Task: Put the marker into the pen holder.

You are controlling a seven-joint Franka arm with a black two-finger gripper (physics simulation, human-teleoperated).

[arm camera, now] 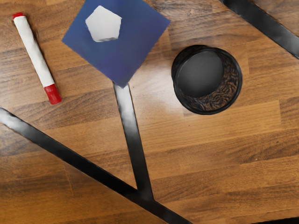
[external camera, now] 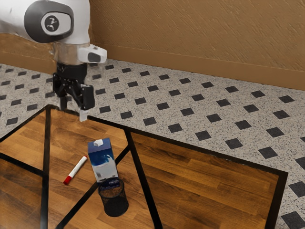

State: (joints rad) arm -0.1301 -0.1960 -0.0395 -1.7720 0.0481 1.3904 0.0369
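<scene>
Here's the claw (external camera: 74, 109), up high over by the tabletop's far edge, fingers spread w/ a clear gap btwn them, nothing gripped. Open & unloaded, then. The white arm (external camera: 19, 14) reaches in from the exterior view's left, hand pointing down.

Out & down from the claw, first up is the carton (external camera: 103, 162), blue & white, upright on the table (external camera: 214, 191), w/ its white cap (arm camera: 103, 24) up top. That's the tall one, so prob. the main bump risk on any carry.

Beside the carton, well below the claw, there's the marker (external camera: 76, 170)! Lying flat on the wood, white barrel, longer red end aimed away from the claw, short red end nearer it. Not touching the carton, AFAICT.

Farther out from the claw, past the carton, it's the pen holder (external camera: 116, 206): black mesh, upright, mouth up. Carton sits roughly btwn marker & holder.

Progress check: holder's standing ready, but no pickup, no drop-in. Marker's on the table, so basically the whole job's left: get the claw down over the barrel, close, lift, tip it upright, clear the carton, line up w/ the rim, let go. Call it the approach stage, IMO. Watch for the barrel rolling if one finger nudges it first.
</scene>
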